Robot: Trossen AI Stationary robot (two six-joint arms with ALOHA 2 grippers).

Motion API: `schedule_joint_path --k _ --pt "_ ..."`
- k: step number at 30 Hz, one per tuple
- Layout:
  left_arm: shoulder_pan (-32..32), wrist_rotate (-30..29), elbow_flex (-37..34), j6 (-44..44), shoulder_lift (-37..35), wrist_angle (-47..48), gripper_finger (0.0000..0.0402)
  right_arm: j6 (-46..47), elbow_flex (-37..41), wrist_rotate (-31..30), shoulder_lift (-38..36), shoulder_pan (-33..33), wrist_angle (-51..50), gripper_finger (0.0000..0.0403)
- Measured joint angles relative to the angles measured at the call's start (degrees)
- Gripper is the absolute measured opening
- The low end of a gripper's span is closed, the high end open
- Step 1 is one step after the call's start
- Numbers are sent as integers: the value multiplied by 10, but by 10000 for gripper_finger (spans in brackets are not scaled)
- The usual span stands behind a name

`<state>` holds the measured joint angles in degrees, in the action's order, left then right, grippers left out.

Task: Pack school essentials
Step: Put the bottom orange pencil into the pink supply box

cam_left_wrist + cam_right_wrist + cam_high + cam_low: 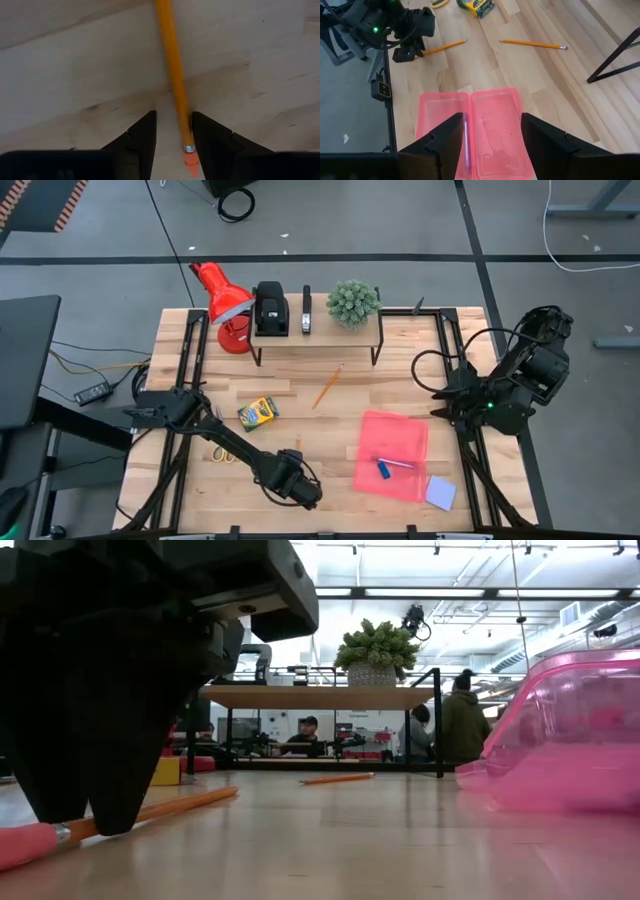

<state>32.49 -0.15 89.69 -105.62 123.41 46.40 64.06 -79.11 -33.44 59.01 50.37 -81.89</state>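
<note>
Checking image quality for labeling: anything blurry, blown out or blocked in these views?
Low view: the left claw fills the near left as a dark mass, and the pink case is soft. Left wrist view: the pencil is sharp. High view: evenly lit, the lamp clear.

Pencil (175,85) between left gripper (172,145) fingers, pencil case (392,454) to its right

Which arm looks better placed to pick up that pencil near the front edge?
The left. Its gripper already straddles the pencil near the eraser end, while the right gripper hangs open over the pink case.
</note>
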Motion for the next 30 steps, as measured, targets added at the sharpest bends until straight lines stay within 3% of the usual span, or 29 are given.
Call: schedule_joint_path --k 6,17,30 --pt "-1 -3 0 7 1 9 106 6 0 -3 0 0 -7 206" --pt "-1 -8 -1 31 3 20 20 5 0 -13 0 0 -14 206" --pt "-1 -19 -1 34 0 23 10 11 0 -13 0 0 -14 206"
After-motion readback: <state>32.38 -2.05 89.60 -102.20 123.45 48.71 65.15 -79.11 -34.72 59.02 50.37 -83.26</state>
